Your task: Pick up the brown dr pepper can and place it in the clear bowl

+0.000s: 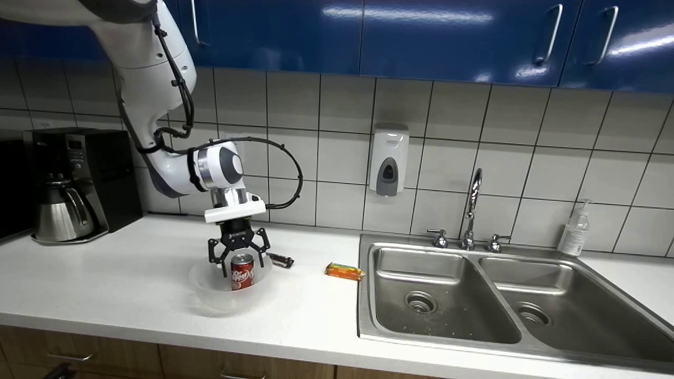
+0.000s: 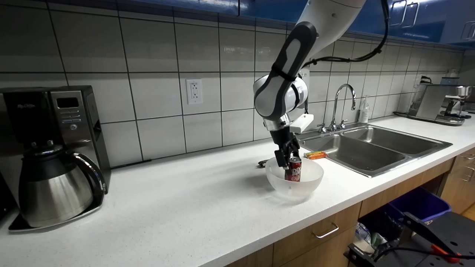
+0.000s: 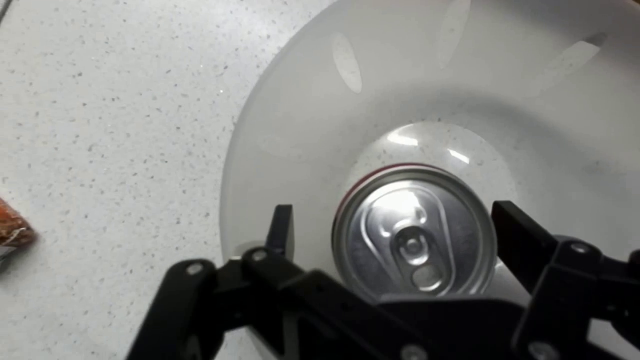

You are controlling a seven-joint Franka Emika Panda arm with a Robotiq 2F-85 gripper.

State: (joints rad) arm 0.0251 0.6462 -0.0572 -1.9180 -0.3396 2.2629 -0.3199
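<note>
The red dr pepper can is upright inside the clear bowl, and both show in both exterior views, the can and the bowl. The bowl's front wall hides the can's lower end. In the wrist view the can's silvery top faces the camera, within the bowl. My gripper is open, with one finger on each side of the can. A clear gap shows at the left finger. The right finger is very close to the can; whether it touches I cannot tell. The gripper reaches down into the bowl.
A dark wrapped bar lies behind the bowl. An orange wrapped snack lies by the steel sink. A coffee maker stands at the left on the white counter. Blue cabinets hang above.
</note>
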